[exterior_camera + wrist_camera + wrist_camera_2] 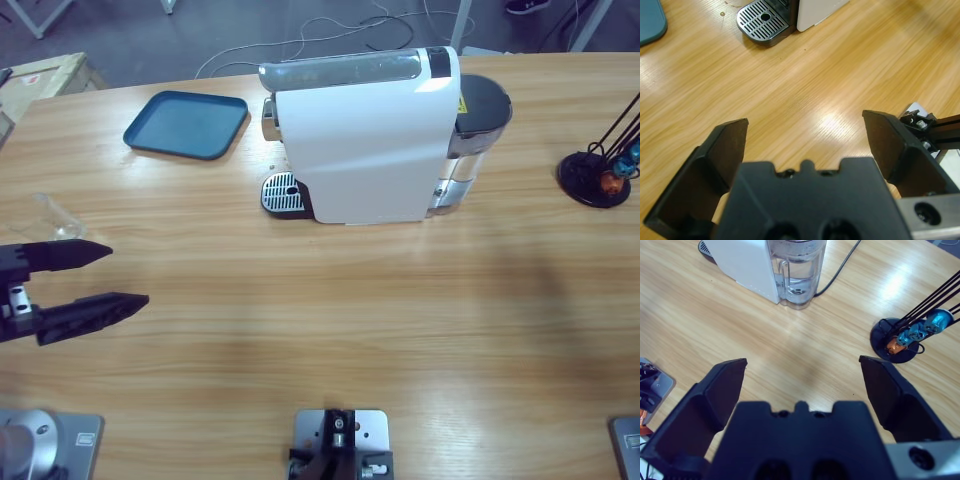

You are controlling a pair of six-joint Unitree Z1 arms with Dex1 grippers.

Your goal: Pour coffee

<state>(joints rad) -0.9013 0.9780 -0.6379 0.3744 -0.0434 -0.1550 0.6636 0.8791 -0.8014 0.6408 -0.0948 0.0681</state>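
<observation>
The white coffee machine (365,140) stands at the table's middle back, its metal drip grate (284,193) facing left. No coffee shows in any view. A small clear glass (55,215) sits faintly at the left, just beyond my left gripper (128,277), which comes in from the left edge with its jaws open and nothing between them. The left wrist view has that gripper (805,122) over bare wood, the grate (762,21) far ahead. My right gripper (802,364) is open and empty, facing the machine's clear water tank (797,272); it is outside the high view.
A blue tray (187,123) lies at the back left. A black capsule stand (600,172) with coloured capsules stands at the right edge, also seen as the stand (897,342) in the right wrist view. A power cable (840,270) runs behind the machine.
</observation>
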